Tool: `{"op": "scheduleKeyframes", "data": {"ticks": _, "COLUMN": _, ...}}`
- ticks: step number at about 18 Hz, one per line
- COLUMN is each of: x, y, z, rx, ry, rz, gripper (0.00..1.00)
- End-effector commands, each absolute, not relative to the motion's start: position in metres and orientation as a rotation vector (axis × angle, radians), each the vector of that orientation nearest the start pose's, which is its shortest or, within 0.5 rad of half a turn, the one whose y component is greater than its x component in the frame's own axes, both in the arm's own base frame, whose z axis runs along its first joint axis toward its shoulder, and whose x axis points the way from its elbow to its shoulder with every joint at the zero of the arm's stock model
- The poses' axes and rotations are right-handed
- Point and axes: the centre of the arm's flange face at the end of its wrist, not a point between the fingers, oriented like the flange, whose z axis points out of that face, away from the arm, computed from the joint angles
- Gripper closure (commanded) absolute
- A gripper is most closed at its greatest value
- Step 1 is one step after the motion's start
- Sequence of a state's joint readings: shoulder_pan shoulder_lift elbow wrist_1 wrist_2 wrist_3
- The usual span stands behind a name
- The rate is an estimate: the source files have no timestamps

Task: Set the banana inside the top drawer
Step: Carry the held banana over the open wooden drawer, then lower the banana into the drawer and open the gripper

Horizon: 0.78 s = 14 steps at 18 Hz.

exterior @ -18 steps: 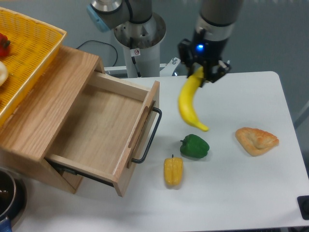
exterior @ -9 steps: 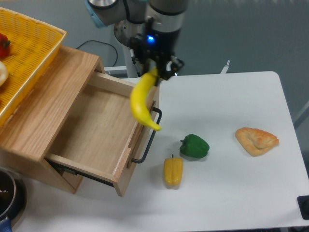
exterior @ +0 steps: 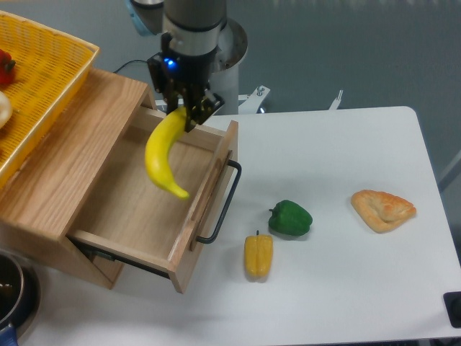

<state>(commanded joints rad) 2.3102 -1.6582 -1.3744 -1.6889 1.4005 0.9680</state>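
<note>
The long yellow banana (exterior: pixel 163 153) hangs from my gripper (exterior: pixel 184 108), which is shut on its top end. It dangles in the air over the inside of the open top drawer (exterior: pixel 137 193), tip pointing down and to the right. The drawer is a shallow light-wood box pulled out of the light-wood cabinet (exterior: pixel 68 137), with a thin black bar handle (exterior: pixel 224 203) on its front. The drawer's floor shows nothing lying in it.
A yellow woven basket (exterior: pixel 39 79) sits on the cabinet top at the left. A green pepper (exterior: pixel 290 218), a short yellow pepper (exterior: pixel 258 255) and a pastry (exterior: pixel 383 208) lie on the white table (exterior: pixel 346 288). A dark bowl (exterior: pixel 13 292) is at the bottom left.
My gripper has carried the banana leftward, from above the table beside the peppers, past the drawer's front, to above the drawer's interior. Nothing else moved.
</note>
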Motion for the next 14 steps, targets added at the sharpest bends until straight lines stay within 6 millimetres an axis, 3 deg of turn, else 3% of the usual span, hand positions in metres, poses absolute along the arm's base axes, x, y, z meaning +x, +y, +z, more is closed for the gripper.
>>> {"op": "scheduleKeyframes", "data": {"ticks": 6, "x": -0.226, "y": 0.521, "z": 0.508, "rx": -3.007, "ry": 0.317, "rz": -0.182, "gripper": 0.61}}
{"op": "scheduleKeyframes", "data": {"ticks": 14, "x": -0.227, "y": 0.532, "z": 0.486, "rx": -3.064, "ry": 0.315, "rz": -0.174, "gripper": 0.61}}
